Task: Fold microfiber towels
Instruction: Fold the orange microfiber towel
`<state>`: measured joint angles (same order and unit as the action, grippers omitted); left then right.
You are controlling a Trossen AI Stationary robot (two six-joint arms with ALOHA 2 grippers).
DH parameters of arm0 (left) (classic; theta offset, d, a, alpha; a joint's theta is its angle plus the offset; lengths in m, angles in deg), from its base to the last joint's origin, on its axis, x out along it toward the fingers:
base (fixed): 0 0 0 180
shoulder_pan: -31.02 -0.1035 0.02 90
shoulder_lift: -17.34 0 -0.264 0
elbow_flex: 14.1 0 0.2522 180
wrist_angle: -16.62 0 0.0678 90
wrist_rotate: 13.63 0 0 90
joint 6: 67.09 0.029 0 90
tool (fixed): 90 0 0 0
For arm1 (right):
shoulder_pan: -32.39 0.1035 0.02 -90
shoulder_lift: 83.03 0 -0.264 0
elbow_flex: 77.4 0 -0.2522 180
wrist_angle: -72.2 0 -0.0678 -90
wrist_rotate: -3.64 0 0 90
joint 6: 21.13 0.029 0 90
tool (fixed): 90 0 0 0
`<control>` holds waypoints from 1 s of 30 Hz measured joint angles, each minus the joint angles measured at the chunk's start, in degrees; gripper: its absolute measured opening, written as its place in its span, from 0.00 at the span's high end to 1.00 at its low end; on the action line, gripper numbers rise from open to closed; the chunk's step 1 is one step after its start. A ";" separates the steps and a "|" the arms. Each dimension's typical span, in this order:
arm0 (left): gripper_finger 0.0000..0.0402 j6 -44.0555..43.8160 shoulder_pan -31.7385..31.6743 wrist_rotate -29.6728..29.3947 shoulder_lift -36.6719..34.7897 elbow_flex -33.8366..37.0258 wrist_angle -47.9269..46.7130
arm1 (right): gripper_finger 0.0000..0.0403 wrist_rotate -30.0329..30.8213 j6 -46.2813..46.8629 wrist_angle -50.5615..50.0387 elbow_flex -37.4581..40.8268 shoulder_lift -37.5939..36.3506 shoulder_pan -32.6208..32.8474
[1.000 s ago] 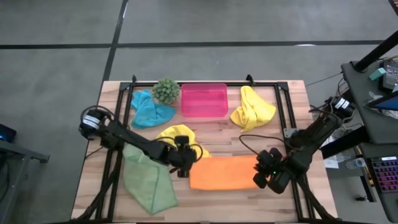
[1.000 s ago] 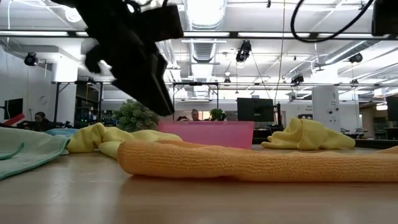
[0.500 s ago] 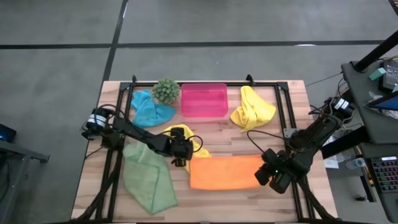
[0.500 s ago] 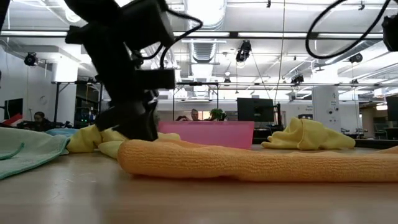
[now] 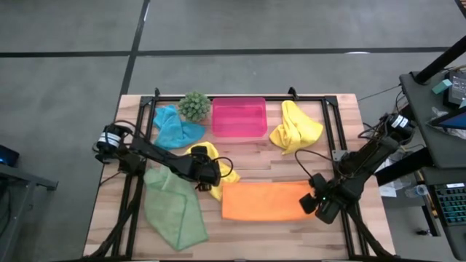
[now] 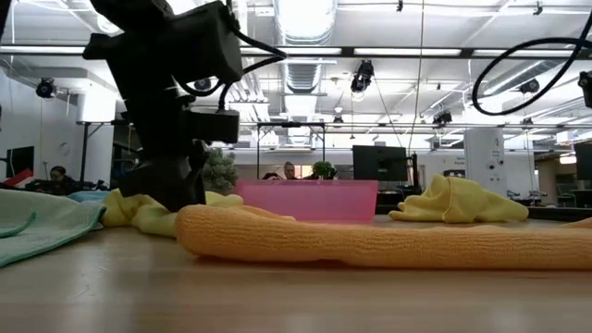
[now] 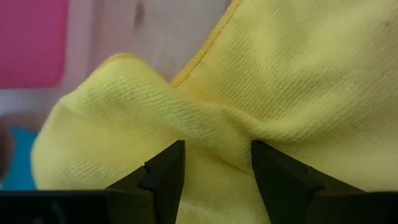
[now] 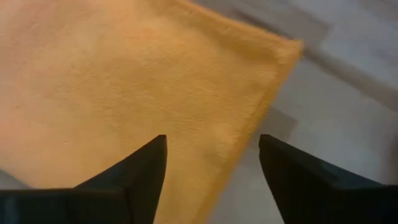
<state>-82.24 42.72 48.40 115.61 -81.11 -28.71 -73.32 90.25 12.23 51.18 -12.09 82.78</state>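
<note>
Orange microfiber, soft and limp, lies folded into a long flat band on the front of the table [image 5: 284, 164]: the orange towel [image 5: 263, 201] looks light, and in the low view its thick rounded edge suggests it will sag and slide rather than hold a crease. The right gripper [image 5: 321, 207] sits at its right end with fingers spread wide and nothing between them; its wrist view shows a towel corner just ahead, likely the best hold, since a pinch at a hemmed corner should lift one layer cleanly.

The left gripper [image 5: 206, 173] is down on a crumpled yellow towel [image 5: 218, 169] just behind the orange one, its fingers [image 7: 163, 175] parted around a raised ridge of cloth. Whether they already pinch that ridge I cannot tell.

A second yellow towel [image 5: 295, 127] is heaped at the back right, a teal towel [image 5: 173, 129] at the back left, a light green towel [image 5: 173, 206] spreads over the front left edge. How many layers the orange band has is hidden. The left arm covers part of the yellow heap, and the low view cuts off the right gripper entirely.
</note>
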 joint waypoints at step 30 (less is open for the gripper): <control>0.57 -4.08 2.94 -2.49 -4.93 -2.38 13.45 | 0.97 15.81 -6.30 17.86 9.32 1.55 -0.02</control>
<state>-86.32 45.66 45.92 110.68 -83.50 -15.26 -57.51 83.95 30.09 60.50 -10.54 82.76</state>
